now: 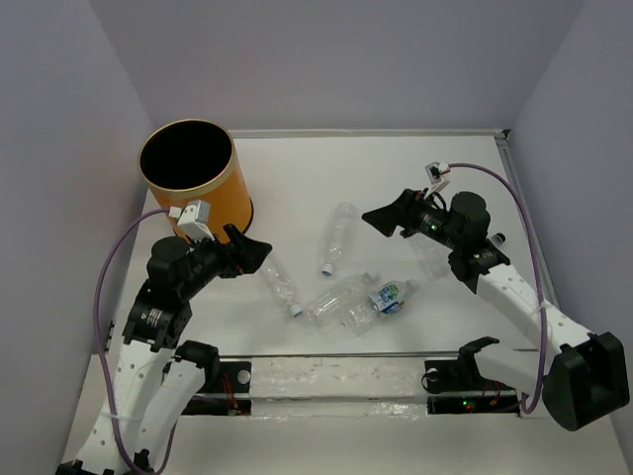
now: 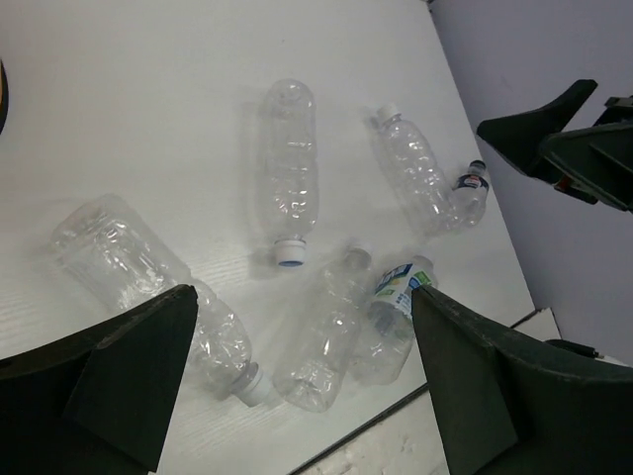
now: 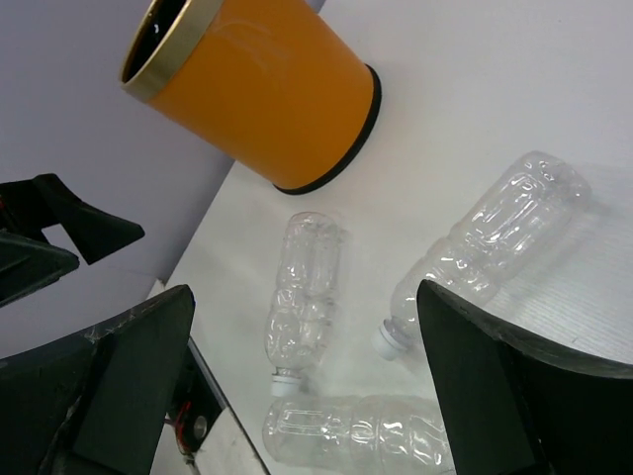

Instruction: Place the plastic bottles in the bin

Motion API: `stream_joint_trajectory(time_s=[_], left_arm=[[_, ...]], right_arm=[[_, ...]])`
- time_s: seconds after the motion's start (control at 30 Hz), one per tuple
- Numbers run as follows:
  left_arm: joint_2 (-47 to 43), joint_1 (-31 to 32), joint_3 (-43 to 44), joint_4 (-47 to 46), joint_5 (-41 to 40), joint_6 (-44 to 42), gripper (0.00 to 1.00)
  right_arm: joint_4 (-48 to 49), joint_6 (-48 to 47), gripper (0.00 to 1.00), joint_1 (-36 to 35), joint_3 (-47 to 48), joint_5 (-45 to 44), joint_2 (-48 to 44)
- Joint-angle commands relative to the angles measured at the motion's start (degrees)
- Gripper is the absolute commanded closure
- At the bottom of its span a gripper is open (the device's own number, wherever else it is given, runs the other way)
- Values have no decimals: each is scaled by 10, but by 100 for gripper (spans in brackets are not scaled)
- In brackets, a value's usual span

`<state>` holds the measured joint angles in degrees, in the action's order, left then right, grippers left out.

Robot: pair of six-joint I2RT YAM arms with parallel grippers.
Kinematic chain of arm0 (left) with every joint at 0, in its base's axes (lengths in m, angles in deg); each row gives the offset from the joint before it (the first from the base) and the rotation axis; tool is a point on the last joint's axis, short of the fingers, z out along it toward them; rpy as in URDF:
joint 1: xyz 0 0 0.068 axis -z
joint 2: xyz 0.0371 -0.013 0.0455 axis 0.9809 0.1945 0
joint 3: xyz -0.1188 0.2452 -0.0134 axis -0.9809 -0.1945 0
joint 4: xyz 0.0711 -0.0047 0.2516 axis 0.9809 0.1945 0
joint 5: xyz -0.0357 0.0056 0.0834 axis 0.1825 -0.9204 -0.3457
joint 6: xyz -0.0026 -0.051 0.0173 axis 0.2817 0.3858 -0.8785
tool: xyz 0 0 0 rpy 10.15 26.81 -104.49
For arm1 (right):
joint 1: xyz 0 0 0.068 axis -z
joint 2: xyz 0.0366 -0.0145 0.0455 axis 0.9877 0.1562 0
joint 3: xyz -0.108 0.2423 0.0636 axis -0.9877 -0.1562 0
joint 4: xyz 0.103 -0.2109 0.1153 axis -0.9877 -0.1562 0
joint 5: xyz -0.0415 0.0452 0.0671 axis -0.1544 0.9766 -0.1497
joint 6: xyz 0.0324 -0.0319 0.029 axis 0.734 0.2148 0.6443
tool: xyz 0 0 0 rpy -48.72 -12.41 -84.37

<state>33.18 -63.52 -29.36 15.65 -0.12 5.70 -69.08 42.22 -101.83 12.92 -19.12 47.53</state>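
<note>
**Left claw**: I am holding it spread wide, gripping nothing, over the worktop. The nearest bottle is lying just at its 5 o'clock in the overhead view. Its long axis is running from 11 to 5 o'clock, cap at the 5 end. My left arm is sitting nearer to it than my right.

**Right claw**: I am holding it gaping and empty too, pointing toward 9 o'clock.

**Count:** I am counting six plastic bottles, all lying flat, two of them labelled bottles. There is one bin, standing upright at the left claw's 11 o'clock.
</note>
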Motion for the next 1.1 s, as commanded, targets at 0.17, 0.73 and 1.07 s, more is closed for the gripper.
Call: stream_joint_trajectory(time_s=[0.17,0.73,1.07], left_arm=[[83,-2,33,128,-81,18,7],[224,92,-75,17,-295,177,1],[347,102,-90,-175,-385,164,1]], right_arm=[[-9,-31,2,0,-5,-62,-12],[-19,-44,2,-5,-6,-68,22],[-21,-50,1,-11,1,-87,89]])
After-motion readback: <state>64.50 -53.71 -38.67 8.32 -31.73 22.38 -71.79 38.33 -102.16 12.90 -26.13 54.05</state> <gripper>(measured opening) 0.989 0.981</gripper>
